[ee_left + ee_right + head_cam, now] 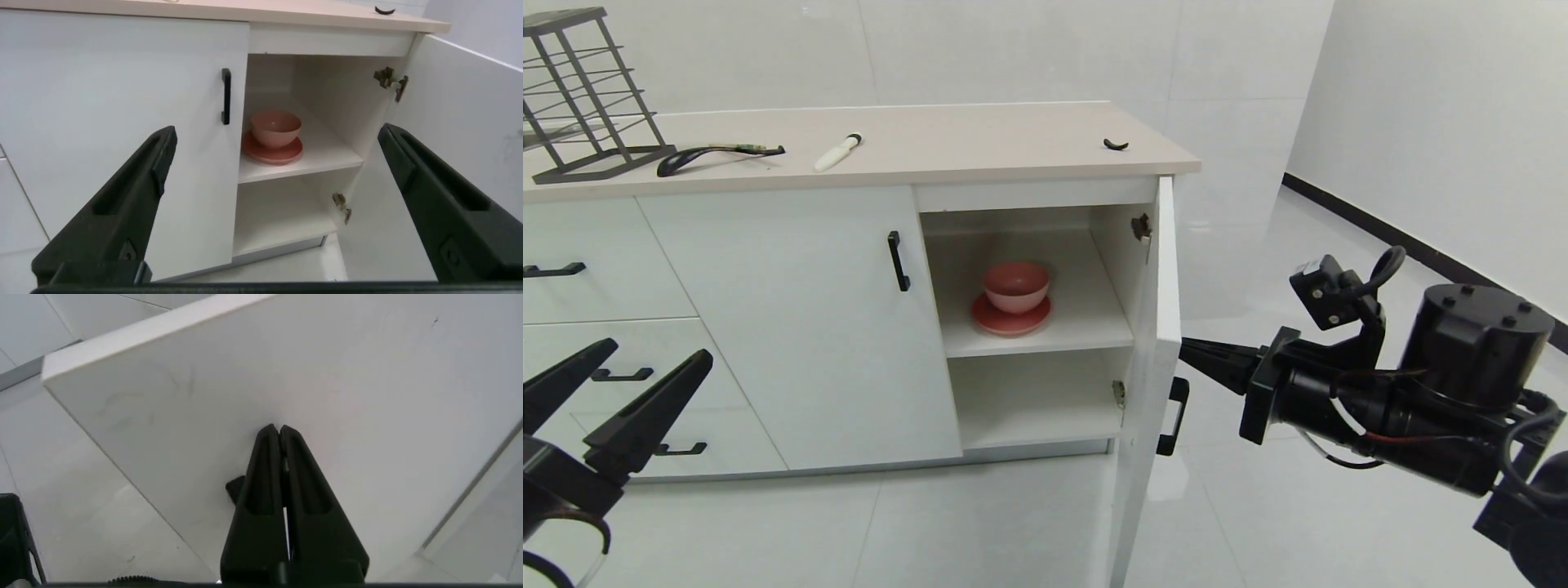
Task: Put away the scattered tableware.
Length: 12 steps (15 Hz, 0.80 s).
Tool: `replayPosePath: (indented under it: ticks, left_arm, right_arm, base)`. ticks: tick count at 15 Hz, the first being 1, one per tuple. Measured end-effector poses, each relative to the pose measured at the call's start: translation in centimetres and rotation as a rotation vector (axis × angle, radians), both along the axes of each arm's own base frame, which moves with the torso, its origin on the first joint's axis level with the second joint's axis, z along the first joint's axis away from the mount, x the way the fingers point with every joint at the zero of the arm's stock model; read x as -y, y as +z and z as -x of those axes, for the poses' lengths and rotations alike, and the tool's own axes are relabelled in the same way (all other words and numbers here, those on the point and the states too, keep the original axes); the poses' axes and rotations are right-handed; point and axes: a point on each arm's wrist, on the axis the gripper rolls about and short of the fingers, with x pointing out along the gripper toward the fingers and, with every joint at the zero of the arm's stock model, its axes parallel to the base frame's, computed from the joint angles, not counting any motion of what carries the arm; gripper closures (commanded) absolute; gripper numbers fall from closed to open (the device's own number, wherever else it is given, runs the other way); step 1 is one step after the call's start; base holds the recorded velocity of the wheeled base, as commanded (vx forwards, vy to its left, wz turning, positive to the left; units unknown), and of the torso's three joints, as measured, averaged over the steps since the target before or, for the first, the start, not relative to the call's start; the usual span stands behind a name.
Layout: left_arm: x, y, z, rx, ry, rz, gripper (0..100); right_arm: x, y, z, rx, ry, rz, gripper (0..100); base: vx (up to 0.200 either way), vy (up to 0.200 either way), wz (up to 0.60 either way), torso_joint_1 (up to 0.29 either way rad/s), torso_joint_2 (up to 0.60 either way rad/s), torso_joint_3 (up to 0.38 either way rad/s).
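Note:
A pink bowl [1016, 286] sits on a red plate [1010, 319] on the upper shelf of the open cabinet; the bowl [275, 127] and plate [272, 152] also appear in the left wrist view. On the countertop lie a black ladle [717, 153], a white-handled utensil [837, 152] and a small black piece [1116, 144]. My left gripper [656, 352] hangs open low at the left, in front of the drawers, with nothing in it. My right gripper [1186, 349] is shut, its tips [279, 434] against the outer face of the open door [343, 376].
The cabinet door [1150, 367] stands swung out toward me, its black handle [1174, 415] on the outer side. A black wire rack [580, 90] stands at the counter's left end. The neighbouring door [800, 327] is closed. White tiled floor lies in front and to the right.

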Motion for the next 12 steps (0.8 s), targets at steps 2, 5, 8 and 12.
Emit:
replayPosePath:
  ticks: [2,5,8,12]
  left_arm:
    - [0.0,0.0,0.0,0.001,-0.002,0.000,0]
    - [0.0,0.0,0.0,0.003,-0.001,-0.004,0]
    - [0.0,0.0,0.0,0.004,-0.001,-0.004,0]
    - [0.0,0.1,0.0,0.006,-0.001,-0.002,0]
  right_arm:
    - [-0.4,-0.2,-0.6,-0.001,0.000,0.000,100]
    - [-1.2,-0.4,-2.0,0.013,0.001,-0.006,100]
    - [-2.0,-0.8,-3.4,0.024,-0.018,-0.012,100]
    - [-3.7,-1.9,-5.3,0.035,-0.013,-0.017,100]
  base:
    - [0.000,0.000,0.00,0.000,0.00,0.000]
    - [0.000,0.000,0.00,0.000,0.00,0.000]
    - [0.000,0.000,0.00,0.000,0.00,0.000]
    - [0.000,0.000,0.00,0.000,0.00,0.000]
